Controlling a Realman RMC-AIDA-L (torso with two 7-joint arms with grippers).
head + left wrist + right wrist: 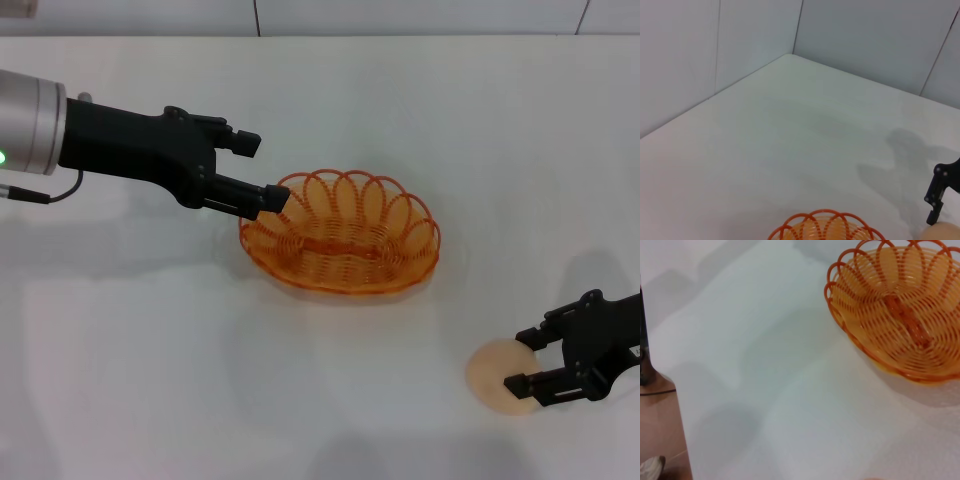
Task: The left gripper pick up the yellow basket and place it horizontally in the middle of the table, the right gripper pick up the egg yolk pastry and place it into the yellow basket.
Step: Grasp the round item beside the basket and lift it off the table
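The yellow basket (340, 235) stands upright on the white table (150, 350) near its middle, long side across. My left gripper (262, 170) is open at the basket's left end; its lower finger is above the rim and the upper finger is clear of it. The egg yolk pastry (490, 378) lies on the table at the front right. My right gripper (517, 360) is open, its two fingers straddling the pastry's right side. The basket also shows in the left wrist view (825, 227) and in the right wrist view (895, 315).
Grey walls (865, 40) close off the table at the back and at one side. The table's edge and the floor (660, 430) show in the right wrist view.
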